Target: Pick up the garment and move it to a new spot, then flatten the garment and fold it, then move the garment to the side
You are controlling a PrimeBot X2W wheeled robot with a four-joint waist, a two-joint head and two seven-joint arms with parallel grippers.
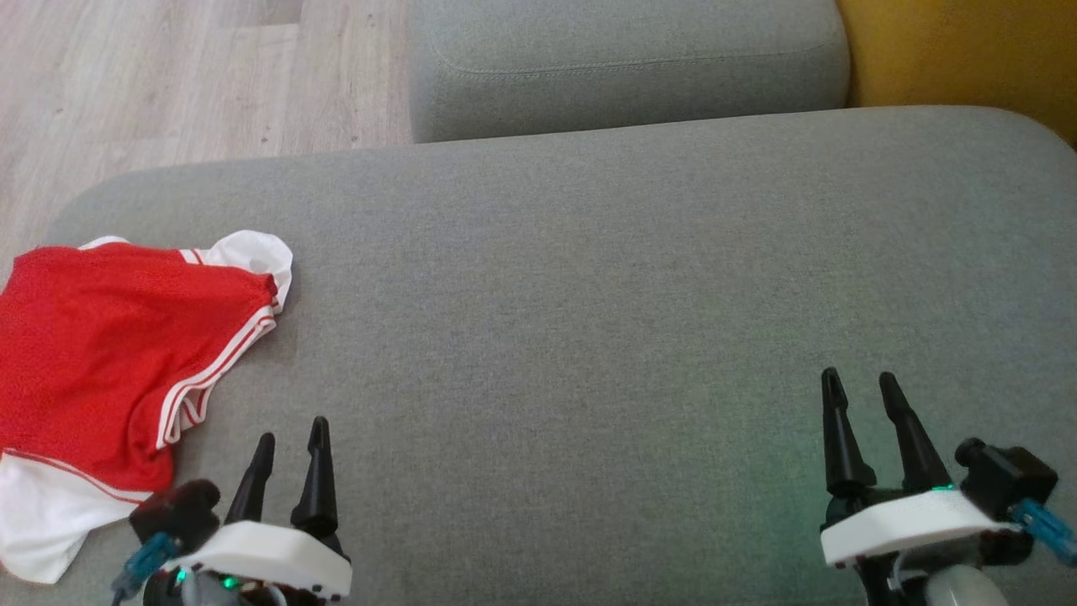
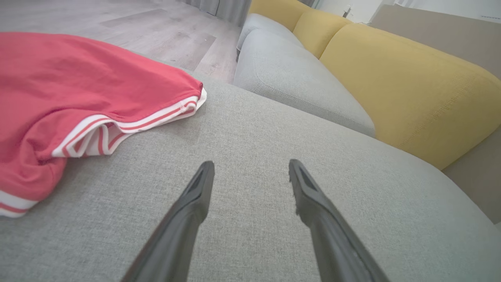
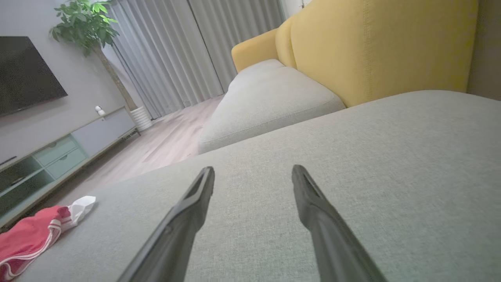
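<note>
Low in the bottom left of the head view stands the left gripper (image 1: 294,429), its two long dark fingers spread wide and holding nothing, tips over the broad grey woven sofa cushion (image 1: 589,295); in the bottom right the right gripper (image 1: 859,374) stands just as wide and empty over that cushion. At the left edge of the frame lies the crumpled red mesh garment with white striped trim (image 1: 109,337), on the cushion's left end; its lower white part is just beside the left wrist, apart from the fingers, and it is well apart from the right gripper.

In the left wrist view the garment takes the upper left, striped hem turned toward the fingers, not touching them; in the right wrist view it sits small in the lower left corner, a white flap raised.

Beyond, at the top middle of the head view, is a second grey seat cushion (image 1: 623,59); a mustard-yellow backrest (image 1: 959,50) is top right; pale wood plank floor (image 1: 168,76) is top left. The right wrist view's upper left shows a dark flat screen (image 3: 23,74), a leafy green plant (image 3: 84,23) and grey curtains (image 3: 176,51).
</note>
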